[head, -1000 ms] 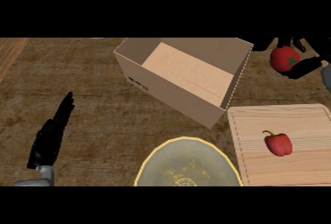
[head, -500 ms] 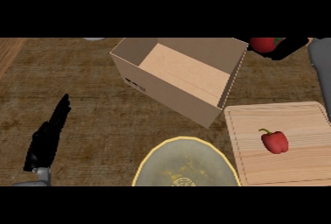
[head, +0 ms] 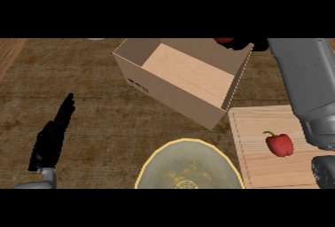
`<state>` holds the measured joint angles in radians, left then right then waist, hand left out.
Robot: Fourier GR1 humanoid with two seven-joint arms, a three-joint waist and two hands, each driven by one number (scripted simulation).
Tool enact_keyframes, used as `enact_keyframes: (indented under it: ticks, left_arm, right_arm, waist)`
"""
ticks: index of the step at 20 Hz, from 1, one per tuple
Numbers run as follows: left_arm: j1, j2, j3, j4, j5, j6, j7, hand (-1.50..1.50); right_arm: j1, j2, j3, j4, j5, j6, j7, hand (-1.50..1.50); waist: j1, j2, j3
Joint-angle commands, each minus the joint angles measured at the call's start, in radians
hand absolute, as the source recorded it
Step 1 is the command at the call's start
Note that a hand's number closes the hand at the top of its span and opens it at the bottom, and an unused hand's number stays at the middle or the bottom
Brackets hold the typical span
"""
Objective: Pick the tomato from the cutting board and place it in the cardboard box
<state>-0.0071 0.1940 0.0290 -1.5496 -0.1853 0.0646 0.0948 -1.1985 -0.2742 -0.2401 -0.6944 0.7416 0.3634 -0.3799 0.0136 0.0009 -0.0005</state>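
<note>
The tomato (head: 223, 40) shows only as a red sliver at the view's top edge, over the far side of the open cardboard box (head: 175, 80). My right hand (head: 244, 45) is curled round it, mostly cut off by the top edge, and its grey forearm runs down the right side. The wooden cutting board (head: 255, 164) lies at the lower right, partly under that forearm. My left hand (head: 53, 135) rests open at the lower left, fingers straight and pointing away.
A red bell pepper (head: 280, 144) lies on the cutting board. A round plate (head: 149, 165) with a yellow rim sits at the bottom centre, in front of the box. The box stands tilted on the dark wooden counter.
My right hand has carried the tomato leftward and farther away, from right of the box to its far rim. The forearm now crosses over the cutting board's right part. My left hand stays put.
</note>
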Motion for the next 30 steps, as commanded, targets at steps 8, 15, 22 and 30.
enact_keyframes:
  ticks: [8, 15, 22, 30]
  left_arm:
    - [0.026, -0.004, 0.005, -0.005, -0.001, -0.015, -0.022, 0.00]
    - [0.006, -0.013, -0.006, -0.007, -0.009, -0.020, -0.029, 0.00]
    - [0.002, -0.022, -0.027, -0.055, -0.017, -0.028, 0.012, 0.00]
    - [-0.042, -0.023, -0.008, -0.005, -0.030, -0.006, 0.016, 0.00]
  right_arm:
    - [-0.051, 0.212, 0.096, 0.187, 0.099, -0.188, 0.109, 1.50]
    - [-0.072, 0.232, 0.058, 0.377, 0.107, -0.275, 0.135, -1.50]
    - [-0.118, 0.237, -0.012, 0.457, 0.050, -0.313, 0.102, -1.50]
    - [-0.126, 0.180, -0.254, 0.404, -0.190, -0.359, 0.068, -1.50]
  waist:
    - [0.016, 0.007, 0.000]
    - [0.028, 0.014, 0.000]
    - [0.051, 0.022, 0.001]
    - [0.038, 0.022, 0.002]
